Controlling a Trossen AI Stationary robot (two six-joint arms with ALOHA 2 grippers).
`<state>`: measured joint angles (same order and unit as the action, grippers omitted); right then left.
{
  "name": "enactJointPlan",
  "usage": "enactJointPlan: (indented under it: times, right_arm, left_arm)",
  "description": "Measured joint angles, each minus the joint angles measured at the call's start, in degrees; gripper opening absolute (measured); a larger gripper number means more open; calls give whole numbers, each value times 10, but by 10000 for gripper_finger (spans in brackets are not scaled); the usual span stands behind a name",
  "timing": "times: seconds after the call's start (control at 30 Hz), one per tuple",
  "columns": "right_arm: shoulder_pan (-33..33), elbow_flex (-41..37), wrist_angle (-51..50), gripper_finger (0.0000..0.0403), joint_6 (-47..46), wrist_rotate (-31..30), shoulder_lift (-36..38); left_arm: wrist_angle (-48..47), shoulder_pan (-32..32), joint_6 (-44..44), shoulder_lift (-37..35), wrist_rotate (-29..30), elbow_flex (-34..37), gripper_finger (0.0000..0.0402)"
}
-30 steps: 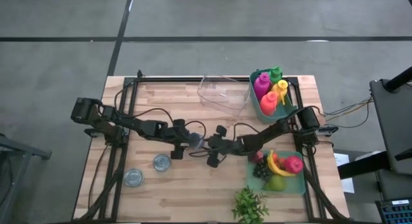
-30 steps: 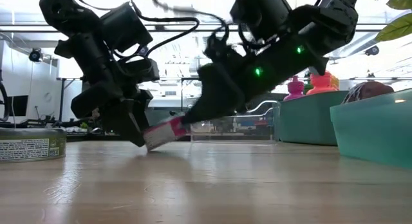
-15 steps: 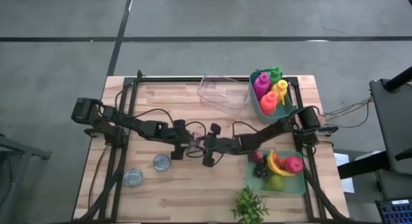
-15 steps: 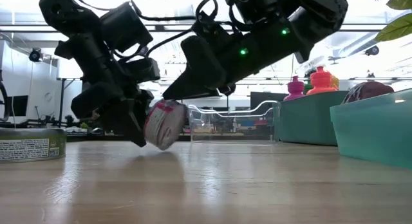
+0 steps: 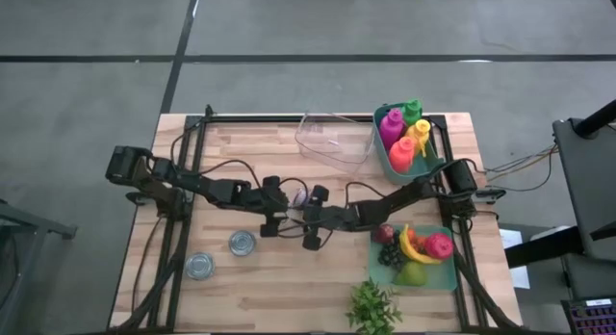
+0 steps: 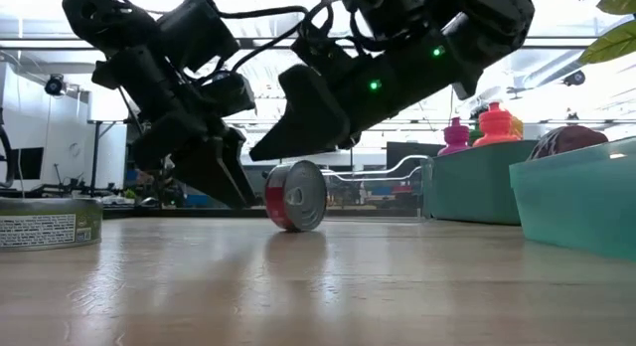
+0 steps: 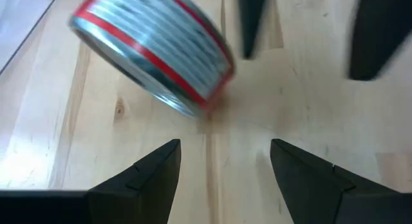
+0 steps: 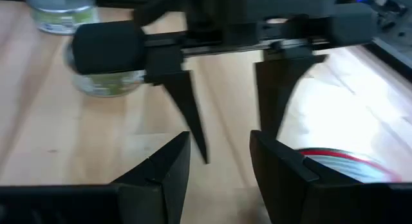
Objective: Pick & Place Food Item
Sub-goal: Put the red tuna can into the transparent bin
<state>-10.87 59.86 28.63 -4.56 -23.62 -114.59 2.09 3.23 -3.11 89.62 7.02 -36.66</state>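
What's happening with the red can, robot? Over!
Both grippers open, left gripper, right gripper. Red can loose on its edge on the table, between them. Nothing blocking.

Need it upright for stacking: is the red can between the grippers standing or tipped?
Tipped: the red can rests on its curved side on the table, round end facing sideways.

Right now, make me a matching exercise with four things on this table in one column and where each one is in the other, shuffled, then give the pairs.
Things:
1. red-banded can
2. squeeze bottles
3. leafy greens
4. two green-labelled cans

Places:
A. on the wood at the near edge, beside the fruit tray
B. on its side between the left gripper and the right gripper
C. upright in the far right teal bin
D. on the left part of the table, nearer than the left arm

Pairs: 1-B, 2-C, 3-A, 4-D
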Motion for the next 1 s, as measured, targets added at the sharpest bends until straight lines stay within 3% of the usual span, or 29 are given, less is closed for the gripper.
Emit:
enactJointPlan:
  times: [0.4,0.67,1.0]
  right_arm:
    - [-4,8,2,157,11,-3,4]
    - [-20,9,-60,157,25,-11,71]
    - [-37,4,-272,157,-44,-212,175]
  left_arm:
    - [-4,1,0,1,-1,1,245]
    - [-10,1,27,-15,2,1,245]
    - [-129,1,284,-117,14,-49,245]
